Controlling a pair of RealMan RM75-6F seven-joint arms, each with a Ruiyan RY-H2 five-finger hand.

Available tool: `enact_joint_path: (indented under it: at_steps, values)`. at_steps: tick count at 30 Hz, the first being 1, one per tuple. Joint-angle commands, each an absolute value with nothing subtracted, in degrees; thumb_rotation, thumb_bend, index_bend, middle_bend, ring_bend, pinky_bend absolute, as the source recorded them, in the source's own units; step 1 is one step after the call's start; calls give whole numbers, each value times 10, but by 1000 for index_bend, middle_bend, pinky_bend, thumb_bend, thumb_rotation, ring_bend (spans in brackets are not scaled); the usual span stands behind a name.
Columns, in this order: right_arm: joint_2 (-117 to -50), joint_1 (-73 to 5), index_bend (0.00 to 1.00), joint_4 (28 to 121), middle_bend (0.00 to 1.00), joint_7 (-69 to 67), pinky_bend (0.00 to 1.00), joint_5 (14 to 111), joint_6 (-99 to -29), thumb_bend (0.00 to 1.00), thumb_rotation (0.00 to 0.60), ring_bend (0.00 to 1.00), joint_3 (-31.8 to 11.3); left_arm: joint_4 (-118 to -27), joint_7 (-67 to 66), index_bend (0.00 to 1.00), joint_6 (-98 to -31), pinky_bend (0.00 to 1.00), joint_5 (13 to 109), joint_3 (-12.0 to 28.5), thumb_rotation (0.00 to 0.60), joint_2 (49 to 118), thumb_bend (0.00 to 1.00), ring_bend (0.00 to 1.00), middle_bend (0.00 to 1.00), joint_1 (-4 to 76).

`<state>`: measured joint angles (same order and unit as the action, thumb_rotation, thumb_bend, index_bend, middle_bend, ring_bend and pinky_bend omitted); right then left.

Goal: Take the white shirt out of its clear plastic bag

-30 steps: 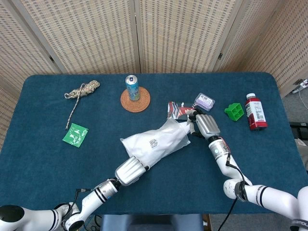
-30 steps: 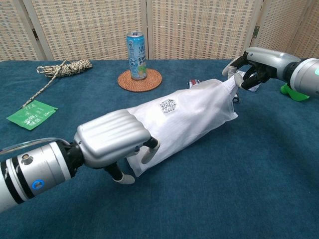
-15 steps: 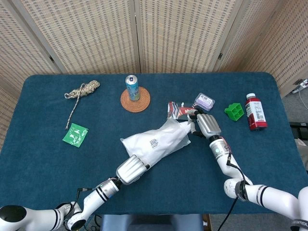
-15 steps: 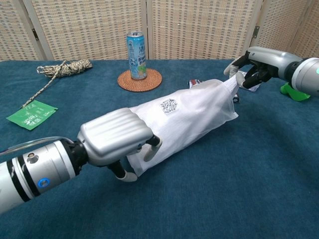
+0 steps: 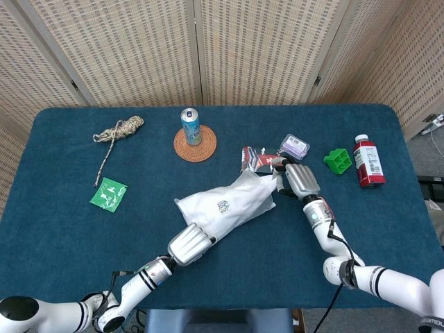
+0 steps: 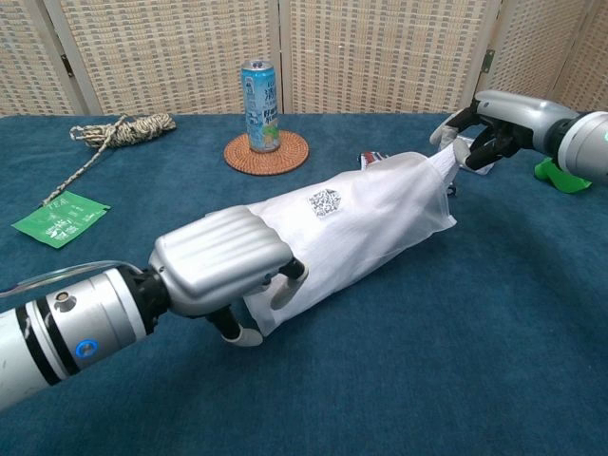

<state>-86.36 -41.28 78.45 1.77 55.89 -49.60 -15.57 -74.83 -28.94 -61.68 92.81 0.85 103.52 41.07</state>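
White shirt (image 6: 356, 223) was in its clear plastic bag (image 6: 418, 204), stretched between your two hands.

Your left hand (image 6: 223, 271) clenched the bag's near end; your right hand (image 6: 480, 133) pinched white fabric at the far mouth. If you had pulled too quickly, the bag could have slipped from the left fingers and dragged along with the shirt. Against the earlier frame, the bundle had shifted only slightly toward the right hand.
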Motion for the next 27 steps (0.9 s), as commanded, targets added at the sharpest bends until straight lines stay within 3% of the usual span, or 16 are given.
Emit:
enact_joint_path:
  at_steps: [1, 27]
  values:
    - [-863, -413, 660, 784, 229, 18, 282, 559, -495, 736, 600, 102, -156, -747, -290, 616, -616, 1000, 928, 9, 600, 1037, 25, 965, 1000, 411]
    - [-865, -412, 660, 778, 229, 15, 282, 555, -490, 744, 600, 102, -155, -750, -293, 600, -609, 1000, 916, 11, 600, 1036, 241, 963, 1000, 409]
